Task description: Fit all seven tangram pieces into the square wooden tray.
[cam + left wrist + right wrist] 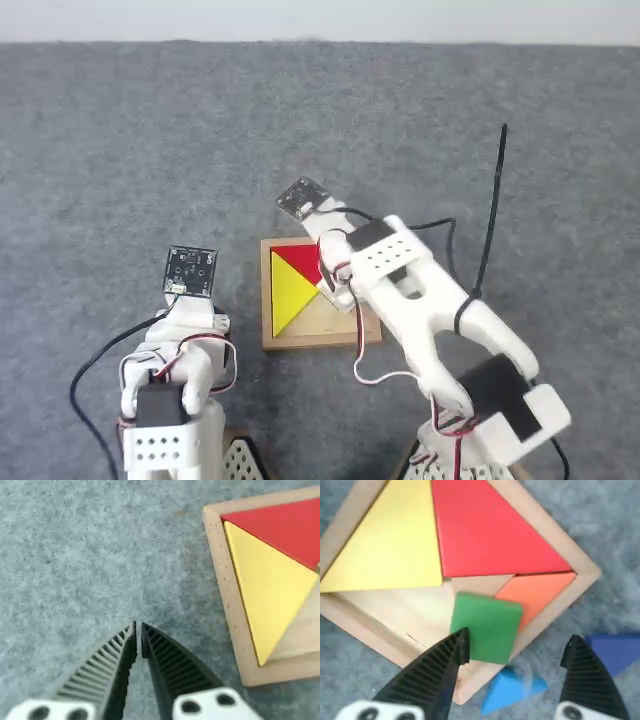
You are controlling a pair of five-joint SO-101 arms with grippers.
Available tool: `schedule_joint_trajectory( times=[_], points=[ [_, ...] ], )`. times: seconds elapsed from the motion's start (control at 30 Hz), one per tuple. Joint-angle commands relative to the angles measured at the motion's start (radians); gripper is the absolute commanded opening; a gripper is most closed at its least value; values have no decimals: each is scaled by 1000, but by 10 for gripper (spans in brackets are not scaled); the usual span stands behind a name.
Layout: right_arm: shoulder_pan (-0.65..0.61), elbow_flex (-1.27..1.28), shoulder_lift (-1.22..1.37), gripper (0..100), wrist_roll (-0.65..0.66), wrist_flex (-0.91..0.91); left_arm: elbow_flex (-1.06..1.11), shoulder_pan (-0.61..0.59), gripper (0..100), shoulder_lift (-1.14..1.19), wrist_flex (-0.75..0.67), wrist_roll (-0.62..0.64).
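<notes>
- The right gripper (517, 644) is spread wide and holds nothing, over the green square (487, 627) at the tray (300, 342), mid-frame.
- The left gripper (138, 630) is closed and empty, above the carpet (75, 555).

grey fuzzy felt-like mat (120, 130) lay under everything, edge to edge, w/ a plain white wall strip (300, 18) behind its far edge in high view.

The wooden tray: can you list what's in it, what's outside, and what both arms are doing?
Tray: square, on grey carpet
Seated: yellow triangle, red triangle, orange triangle
At tray's edge: green square, beside orange triangle
Outside: light blue triangle, dark blue piece
Right end effector: open, at the green square
Left end effector: shut, above carpet beside tray
</notes>
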Motion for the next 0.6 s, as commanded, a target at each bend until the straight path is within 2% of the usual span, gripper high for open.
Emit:
schedule_joint_trajectory(
  times=[0.0,0.3,0.57],
  points=[
    [-59,2,-51,299,-12,-10,-10,5,21,-15,3,-2],
    [-22,9,-134,299,20,-1,-10,5,21,-15,3,-2],
    [2,63,-200,299,-2,2,-10,5,21,-15,3,-2]
  ],
)
